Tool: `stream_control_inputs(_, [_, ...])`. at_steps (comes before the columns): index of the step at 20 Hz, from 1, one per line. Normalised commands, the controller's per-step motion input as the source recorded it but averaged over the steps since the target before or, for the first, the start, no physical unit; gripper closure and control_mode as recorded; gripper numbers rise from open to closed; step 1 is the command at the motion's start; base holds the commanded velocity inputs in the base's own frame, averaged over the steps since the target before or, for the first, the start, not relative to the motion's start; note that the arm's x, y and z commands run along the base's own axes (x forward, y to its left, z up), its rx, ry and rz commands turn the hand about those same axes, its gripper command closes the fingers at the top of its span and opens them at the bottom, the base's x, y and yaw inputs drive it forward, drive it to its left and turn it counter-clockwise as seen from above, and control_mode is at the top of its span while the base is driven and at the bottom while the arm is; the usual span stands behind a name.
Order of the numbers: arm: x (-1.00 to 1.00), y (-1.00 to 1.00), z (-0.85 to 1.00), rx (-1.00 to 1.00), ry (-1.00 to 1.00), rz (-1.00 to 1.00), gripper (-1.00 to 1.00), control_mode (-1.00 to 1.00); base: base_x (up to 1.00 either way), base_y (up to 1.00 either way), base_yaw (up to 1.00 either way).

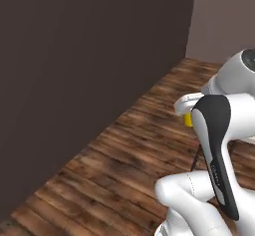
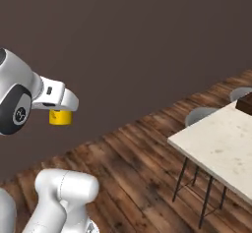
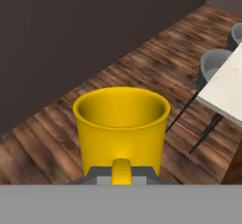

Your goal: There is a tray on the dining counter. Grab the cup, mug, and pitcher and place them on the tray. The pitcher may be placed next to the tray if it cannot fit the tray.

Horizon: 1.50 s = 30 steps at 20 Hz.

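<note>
Dark brown walls and a brown wood-plank floor point(image 1: 114, 170) are seen in the left base view, where a sliver of the short plain yellow mug point(image 1: 188, 119) shows beside the white arm, raised above the floor.

From the right base view, the mug point(image 2: 60, 117) is seen hanging under the gripper point(image 2: 60, 110), clamped by it well above the floor. At right, the beige speckled stone dining counter point(image 2: 221, 146) is shown, with the dark brown wooden tray point(image 2: 245, 104) at its far edge and grey chairs point(image 2: 199, 115) beside it.

In the hand view, the mug point(image 3: 121, 128) is held upright by its handle, its hollow empty, with the counter point(image 3: 227, 93) at right.
</note>
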Motion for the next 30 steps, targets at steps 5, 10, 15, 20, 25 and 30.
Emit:
stream_control_inputs(5, [0.0,0.0,0.0,0.0,0.0,0.0,1.0,1.0,0.65,0.87,-0.92])
stream_control_inputs(10, [0.0,0.0,0.0,0.0,0.0,0.0,1.0,1.0,0.64,0.92,-0.9])
stream_control_inputs(15, [0.0,0.0,0.0,0.0,0.0,0.0,1.0,1.0,0.64,0.95,-0.88])
stream_control_inputs(20, [0.0,0.0,0.0,0.0,0.0,0.0,1.0,1.0,0.48,0.94,-0.88])
stream_control_inputs(25, [0.0,0.0,0.0,0.0,0.0,0.0,1.0,1.0,0.36,0.92,-0.89])
stream_control_inputs(30, [0.0,0.0,0.0,0.0,0.0,0.0,1.0,1.0,0.29,0.92,-0.89])
